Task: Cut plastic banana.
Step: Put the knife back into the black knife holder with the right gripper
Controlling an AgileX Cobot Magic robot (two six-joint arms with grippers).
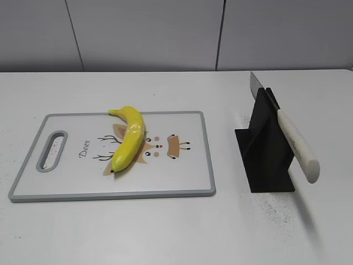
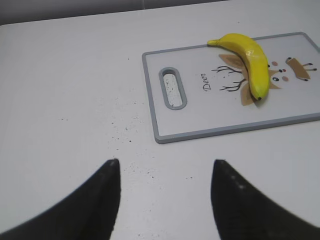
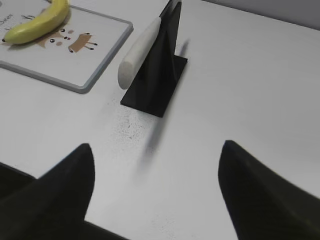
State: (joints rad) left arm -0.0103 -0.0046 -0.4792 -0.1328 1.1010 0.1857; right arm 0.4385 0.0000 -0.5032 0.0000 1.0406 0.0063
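The plastic banana [image 1: 128, 138] is glossy yellow and lies whole on the white cutting board [image 1: 182, 176], across its deer drawing. It also shows in the left wrist view [image 2: 250, 57] and the right wrist view [image 3: 37, 25]. A knife with a white handle [image 1: 298, 146] rests slanted in a black stand [image 1: 267, 149], right of the board. My left gripper [image 2: 165, 165] is open and empty over bare table, near the board's handle end. My right gripper [image 3: 157, 147] is open and empty, short of the knife stand [image 3: 155, 85]. Neither gripper shows in the exterior view.
The board [image 2: 210, 132] has a grey rim and a slot handle [image 1: 52, 150] at its left end. The white table [image 1: 165, 232] carries fine dark specks near the stand. A grey panelled wall [image 1: 165, 33] runs along the table's far edge.
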